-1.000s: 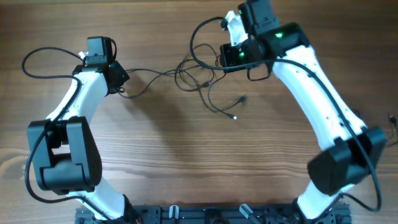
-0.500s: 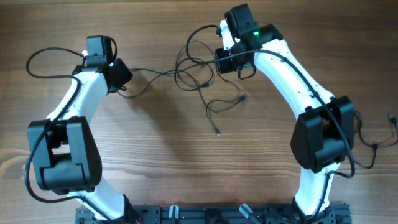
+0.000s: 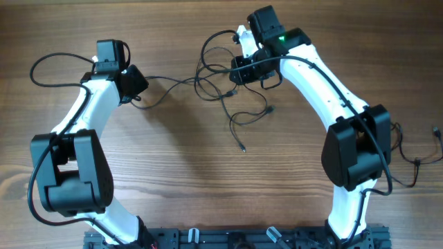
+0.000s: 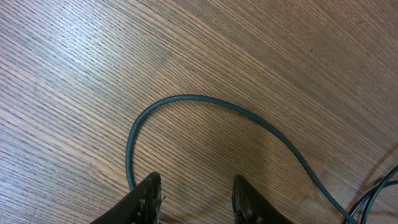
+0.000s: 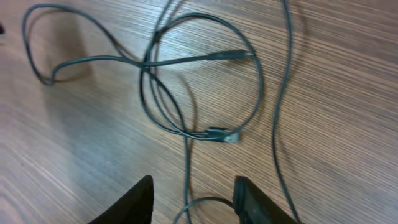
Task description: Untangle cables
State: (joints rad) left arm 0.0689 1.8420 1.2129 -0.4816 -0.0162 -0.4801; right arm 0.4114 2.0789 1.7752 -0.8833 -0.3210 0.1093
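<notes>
The cables (image 3: 214,79) lie as a tangle of thin black loops at the back middle of the table. One loose end (image 3: 242,147) trails toward the front, and a plug (image 3: 270,108) rests nearby. My left gripper (image 3: 140,84) stands open at the tangle's left strand. In its wrist view a curved cable (image 4: 186,98) runs past the left finger (image 4: 148,198), with bare wood between the jaws of the left gripper (image 4: 196,194). My right gripper (image 3: 235,69) hovers open over the loops. One strand (image 5: 187,168) passes unclamped between the jaws of the right gripper (image 5: 194,196), beyond a silvery-tipped plug (image 5: 219,133).
A thick black arm cable (image 3: 41,69) loops at the far left. Another loose cable lies at the right edge. A black rail (image 3: 228,238) runs along the front between the two arm bases.
Both grippers have opened and let go of the cables. My right gripper has swung left over the tangle. The loose cable end has dropped toward the front.
</notes>
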